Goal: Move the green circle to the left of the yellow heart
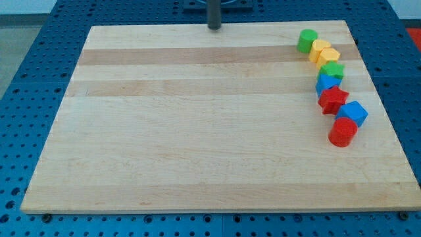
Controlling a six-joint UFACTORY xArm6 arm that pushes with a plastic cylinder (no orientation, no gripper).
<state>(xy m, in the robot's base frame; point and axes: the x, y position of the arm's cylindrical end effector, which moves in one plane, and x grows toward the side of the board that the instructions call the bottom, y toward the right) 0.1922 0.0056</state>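
Note:
The green circle (306,41) sits at the view's top right of the wooden board (197,131), at the head of a curved row of blocks. Touching it on its lower right is a yellow heart (320,49), then a second yellow block (330,56). My tip (215,27) is at the board's top edge near the middle, well to the left of the green circle and touching no block.
Below the yellow blocks the row runs on down the right side: a green star (333,70), a blue block (326,84), a red star (333,99), a blue cube (354,113) and a red cylinder (342,131). Blue pegboard surrounds the board.

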